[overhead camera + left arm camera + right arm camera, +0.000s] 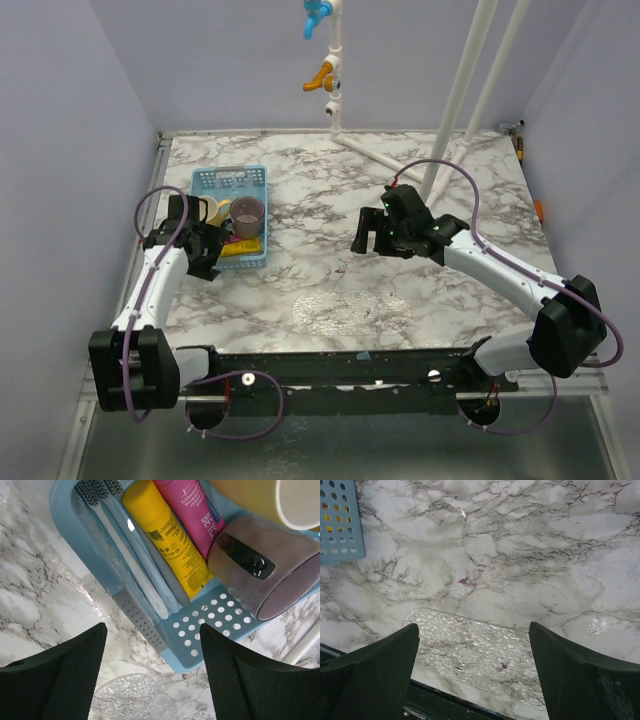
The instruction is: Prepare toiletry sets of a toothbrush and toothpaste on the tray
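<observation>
The yellow toothpaste tube (167, 542) and the magenta-pink tube (192, 510) lie side by side in the light-blue basket (220, 625), next to three toothbrushes (135, 562). My left gripper (152, 680) is open and empty, hovering over the basket's near corner. It also shows in the top view (205, 255). The clear textured tray (350, 310) lies on the marble near the front edge, and also shows in the right wrist view (480, 650) and the left wrist view (135, 700). My right gripper (472, 675) is open and empty above the tray; the top view shows it (372, 240) mid-table.
A mauve cup (265, 570) and a cream-yellow mug (270, 500) stand in the basket (232, 215). White pipes (460, 100) rise at the back right. The basket's corner (337, 520) shows in the right wrist view.
</observation>
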